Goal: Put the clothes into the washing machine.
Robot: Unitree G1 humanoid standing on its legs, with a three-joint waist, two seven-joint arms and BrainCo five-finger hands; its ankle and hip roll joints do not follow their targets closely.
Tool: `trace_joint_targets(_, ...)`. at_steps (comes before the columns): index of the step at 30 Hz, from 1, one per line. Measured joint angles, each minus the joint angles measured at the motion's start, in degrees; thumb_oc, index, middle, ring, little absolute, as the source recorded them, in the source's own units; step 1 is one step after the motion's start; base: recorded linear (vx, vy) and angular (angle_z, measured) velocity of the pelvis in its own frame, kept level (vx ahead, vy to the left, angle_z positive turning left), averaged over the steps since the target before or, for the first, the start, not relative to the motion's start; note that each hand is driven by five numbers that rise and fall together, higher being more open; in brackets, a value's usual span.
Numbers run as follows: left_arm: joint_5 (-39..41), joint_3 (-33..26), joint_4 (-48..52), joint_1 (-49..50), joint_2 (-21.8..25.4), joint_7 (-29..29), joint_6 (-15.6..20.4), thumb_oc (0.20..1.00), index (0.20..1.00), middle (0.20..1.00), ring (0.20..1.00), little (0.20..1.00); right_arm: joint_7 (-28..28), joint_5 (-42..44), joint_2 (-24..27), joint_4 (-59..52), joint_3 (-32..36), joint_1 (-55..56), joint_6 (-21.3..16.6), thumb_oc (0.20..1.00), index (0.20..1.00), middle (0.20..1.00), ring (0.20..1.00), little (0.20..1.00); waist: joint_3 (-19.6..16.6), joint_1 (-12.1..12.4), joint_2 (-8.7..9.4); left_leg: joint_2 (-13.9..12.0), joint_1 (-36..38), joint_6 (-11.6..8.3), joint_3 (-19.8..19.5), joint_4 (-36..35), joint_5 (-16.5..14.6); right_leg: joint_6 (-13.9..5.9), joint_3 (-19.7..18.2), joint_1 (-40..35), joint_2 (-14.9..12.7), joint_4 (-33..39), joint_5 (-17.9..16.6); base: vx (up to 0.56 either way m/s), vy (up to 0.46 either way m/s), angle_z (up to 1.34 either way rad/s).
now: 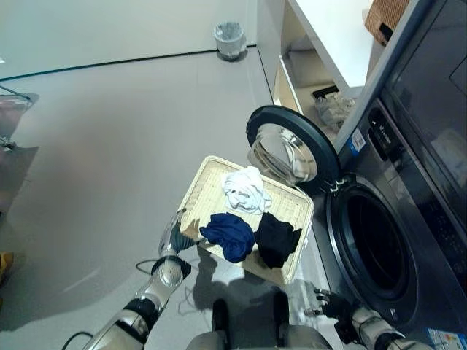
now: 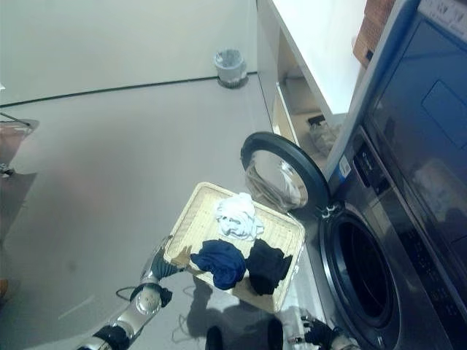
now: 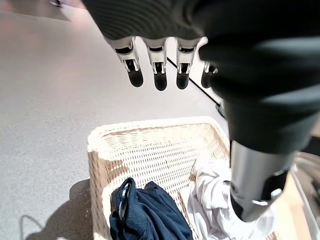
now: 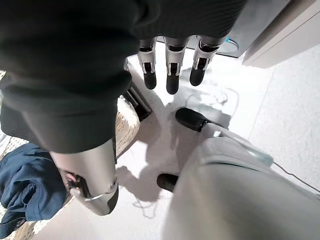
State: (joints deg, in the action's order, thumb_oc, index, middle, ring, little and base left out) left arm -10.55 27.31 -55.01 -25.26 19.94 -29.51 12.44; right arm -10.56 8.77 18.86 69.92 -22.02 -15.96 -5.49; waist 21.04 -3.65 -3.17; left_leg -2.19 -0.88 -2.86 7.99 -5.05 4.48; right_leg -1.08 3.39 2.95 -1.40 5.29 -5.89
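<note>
Head view: the left hand, fingers relaxed, hovers at the wicker basket on the floor, holding white, navy and black clothes beside the open washing machine.
Right wrist view: right hand slack, empty.

Woven wicker basket — rough (matt), soft cloth

Laundry area, likely a home utility room or a mock-up of one: a dark front-loading washing machine stands at the right with its round door swung open. A wicker basket of crumpled clothes sits on the smooth grey floor just before it. A white counter with shelves beneath runs beside the machine, and a small waste bin stands far back by the wall
</note>
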Motion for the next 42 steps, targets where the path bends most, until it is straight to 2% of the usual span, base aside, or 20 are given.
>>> trace_joint_targets(4, -0.03, 2.54, 0.0, -8.08, 1.7, 0.51, -1.44, 1.0, 1.0, 1.0, 1.0, 1.0, 0.67, 1.43, -0.02, -0.09, -1.18, -3.99, -0.09, 1.0, 1.0, 1.0, 1.0, 1.0, 4.5, -0.57, 0.24, 0.69, -2.46, 0.58, 1.36, 0.65, 0.23, -0.33, -1.55, 2.74, -0.67, -0.01, -1.25, -0.05, 0.011, -0.16)
trace_joint_targets(5, -0.03, 2.54, 0.0, -8.08, 1.7, 0.51, -1.44, 1.0, 1.0, 1.0, 1.0, 1.0, 0.67, 1.43, -0.02, -0.09, -1.18, -3.99, -0.09, 1.0, 1.0, 1.0, 1.0, 1.0, 4.5, -0.57, 0.24, 0.69, -2.46, 0.58, 1.36, 0.65, 0.23, -0.33, -1.55, 2.74, -0.67, -0.01, -1.25, -0.05, 0.011, -0.12)
trace_joint_targets(6, -0.05, 3.46, -0.01, -10.75, 2.39, 0.98, -1.66, 1.0, 1.0, 1.0, 1.0, 1.0, 0.8, 1.58, -0.05, -0.07, -1.17, -5.44, -0.09, 1.0, 1.0, 1.0, 1.0, 1.0, 6.29, -0.62, 0.33, 0.89, -3.2, 0.86, 1.39, 0.75, 0.38, -0.44, -1.63, 3.45, -0.8, -0.02, -1.61, -0.06, 0.012, -0.06)
trace_joint_targets(7, -0.03, 3.53, -0.01, -12.93, 2.54, 2.02, -2.89, 1.0, 1.0, 1.0, 1.0, 1.0, 1.24, 2.25, -0.26, -0.67, -2.11, -7.28, -0.07, 1.0, 1.0, 1.0, 1.0, 1.0, 7.48, -1.86, 0.74, 1.01, -4.79, 1.1, 1.96, 1.7, 0.2, -0.47, -2.04, 5.28, -0.94, -0.82, -1.69, -0.06, 0.012, -0.06)
trace_joint_targets(8, -0.03, 3.53, -0.01, -12.93, 2.54, 2.02, -2.89, 1.0, 1.0, 1.0, 1.0, 1.0, 1.24, 2.25, -0.26, -0.67, -2.11, -7.28, -0.07, 1.0, 1.0, 1.0, 1.0, 1.0, 7.48, -1.86, 0.74, 1.01, -4.79, 1.1, 1.96, 1.7, 0.2, -0.47, -2.04, 5.28, -0.94, -0.82, -1.69, -0.09, 0.038, -0.27)
trace_joint_targets(10, 0.04, 6.13, -2.2, -19.77, 2.61, 4.89, -5.33, 1.0, 1.0, 1.0, 1.0, 1.0, 1.72, 3.23, -0.49, -1.75, -3.97, -11.91, -0.11, 1.0, 1.0, 1.0, 1.0, 1.0, 9.69, -2.6, 1.35, 1.21, -10.56, 1.61, 3.39, 4.62, -0.32, -0.59, -3.43, 12.14, -1.26, -4.29, -1.76, -0.08, 0.051, -0.31)
trace_joint_targets(12, -0.01, 8.92, -5.7, -23.09, 2.3, 7.64, -7.43, 1.0, 1.0, 1.0, 1.0, 1.0, 2.32, 3.52, -0.97, -2.36, -4.37, -14.49, -0.24, 1.0, 1.0, 1.0, 1.0, 1.0, 10.49, -3.51, 1.55, 1.51, -12.8, 1.91, 4.14, 5.42, -0.53, -0.89, -4.39, 14.93, -1.55, -5.58, -1.77, 0.0, 0.039, -0.23)
trace_joint_targets(14, 0.01, 10.0, -8.49, -23.11, 1.31, 9.56, -9.21, 1.0, 1.0, 1.0, 1.0, 1.0, 2.44, 4.49, -1.21, -2.92, -5.26, -14.54, -0.34, 1.0, 1.0, 1.0, 1.0, 1.0, 10.46, -5.22, 1.57, 1.65, -12.54, 2.05, 4.56, 5.53, -0.82, -0.94, -4.69, 15.23, -1.67, -6.02, -1.75, 0.01, 0.057, -0.21)
trace_joint_targets(19, 0.06, 11.53, -11.6, -25.74, 1.36, 11.91, -11.75, 1.0, 1.0, 1.0, 1.0, 1.0, 3.2, 5.2, -0.57, -3.64, -5.97, -15.43, -0.33, 1.0, 1.0, 1.0, 1.0, 1.0, 10.39, -6.42, 1.73, 2.02, -15.23, 2.15, 4.66, 6.64, -1.23, -1.07, -5.68, 19.14, -1.81, -8.05, -1.58, 0.01, 0.02, -0.16)
trace_joint_targets(24, 0.17, 13.77, -18.18, -31.58, 1.73, 19.17, -17.83, 1.0, 1.0, 1.0, 1.0, 1.0, 4.24, 6.72, 0.65, -7.3, -7.93, -16.07, -0.34, 1.0, 1.0, 1.0, 1.0, 1.0, 10.22, -8.44, 2.63, 1.82, -26.72, 2.56, 4.59, 13.99, -2.86, -1.42, -6.67, 30.75, -2.02, -14.65, -0.38, 0.0, 0.003, -0.04)
trace_joint_targets(26, 0.17, 13.82, -19.2, -31.87, 1.58, 21.18, -19.74, 1.0, 1.0, 1.0, 1.0, 1.0, 4.74, 7.22, 0.67, -7.42, -8.13, -16.19, -0.3, 1.0, 1.0, 1.0, 1.0, 1.0, 10.32, -9.35, 2.86, 1.81, -29.02, 2.65, 4.68, 14.95, -2.79, -1.17, -6.97, 33.17, -2.02, -15.74, -0.62, 0.0, 0.0, 0.0)
trace_joint_targets(31, 0.02, 14.23, -20.31, -35.3, 1.7, 27.12, -24.8, 1.0, 1.0, 1.0, 1.0, 1.0, 5.5, 8.87, 1.95, -8.95, -8.71, -16.31, -0.41, 1.0, 1.0, 1.0, 1.0, 1.0, 10.16, -9.61, 3.14, 1.56, -33.35, 2.51, 4.57, 17.3, -3.46, -1.35, -7.21, 37.7, -1.93, -18.12, 0.08, 0.0, -0.002, -0.01)
trace_joint_targets(33, -0.07, 14.3, -20.3, -36.85, 2.06, 27.85, -26.24, 1.0, 1.0, 1.0, 1.0, 1.0, 5.82, 9.43, 2.24, -9.18, -8.76, -16.73, -0.41, 1.0, 1.0, 1.0, 1.0, 1.0, 10.17, -9.59, 3.15, 1.44, -35.26, 2.6, 4.5, 18.15, -3.45, -1.23, -7.23, 39.56, -1.85, -18.95, 0.08, 0.0, 0.0, 0.0)
trace_joint_targets(39, -4.28, 17.2, -20.26, -39.41, 3.06, 27.64, -27.42, 1.0, 1.0, 1.0, 1.0, 1.0, 6.13, 11.49, 2.45, -11.54, -9.91, -17.15, -0.74, 1.0, 1.0, 1.0, 1.0, 1.0, 10.07, -9.64, 3.29, 1.33, -37.61, 2.59, 4.31, 19.21, -3.46, -1.21, -7.23, 41.74, -1.85, -19.7, 0.15, 0.0, 0.0, 0.0)
trace_joint_targets(40, -4.43, 17.84, -20.25, -40.08, 3.36, 27.12, -27.4, 0.683, 0.683, 0.683, 0.683, 0.683, 6.13, 11.76, 2.45, -11.58, -10.08, -17.48, -0.91, 1.0, 1.0, 1.0, 1.0, 1.0, 10.03, -9.63, 3.36, 1.33, -38.41, 2.62, 4.23, 19.63, -3.48, -1.21, -7.22, 42.47, -1.85, -19.98, 0.14, 0.0, 0.0, 0.0)
trace_joint_targets(41, -4.43, 18.86, -20.25, -40.86, 3.76, 26.37, -27.12, 0.504, 0.504, 0.504, 0.504, 0.504, 6.17, 12.21, 2.47, -11.77, -10.26, -17.8, -0.97, 1.0, 1.0, 1.0, 1.0, 1.0, 9.93, -9.63, 3.56, 1.31, -39.3, 2.66, 4.12, 20.11, -3.53, -1.24, -7.21, 43.28, -1.86, -20.4, 0.19, -0.02, -0.053, 0.03)
trace_joint_targets(42, -4.16, 18.86, -20.25, -41.52, 3.81, 25.02, -26.6, 0.442, 0.442, 0.442, 0.442, 0.442, 6.19, 12.31, 2.5, -12.01, -10.43, -17.95, -1.18, 1.0, 1.0, 1.0, 1.0, 1.0, 9.84, -9.68, 3.78, 1.31, -40.32, 2.67, 3.86, 20.53, -3.54, -1.23, -7.2, 44.28, -1.87, -20.82, 0.25, -0.02, -0.055, 0.04)
